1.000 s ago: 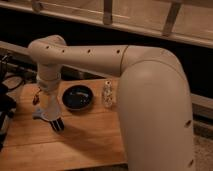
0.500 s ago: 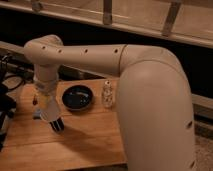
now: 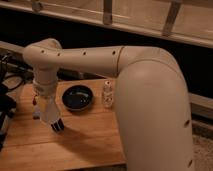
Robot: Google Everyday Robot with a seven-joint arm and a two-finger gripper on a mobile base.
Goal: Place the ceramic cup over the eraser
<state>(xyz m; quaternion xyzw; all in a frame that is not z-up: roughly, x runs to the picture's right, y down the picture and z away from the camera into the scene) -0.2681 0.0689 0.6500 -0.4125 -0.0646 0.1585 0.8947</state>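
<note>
My gripper (image 3: 50, 114) hangs from the white wrist over the left part of the wooden table (image 3: 90, 142). It is shut, its white tapered housing held well above the table top. Its fingertips (image 3: 58, 126), a small black block with pale stripes, are right below and slightly right of the housing. The housing's lower edge is close to them or touching them; I cannot tell which.
A dark bowl (image 3: 78, 97) sits to the right of the gripper. A white speckled shaker (image 3: 107, 94) stands further right. A small reddish-brown object (image 3: 35, 100) lies left of the gripper. Black cables (image 3: 9, 87) are at the table's left edge. My own bulky arm (image 3: 150, 110) fills the right side.
The wrist has turned and shifted slightly, and the white gripper housing now shows more plainly under it. The bowl and shaker have not moved.
</note>
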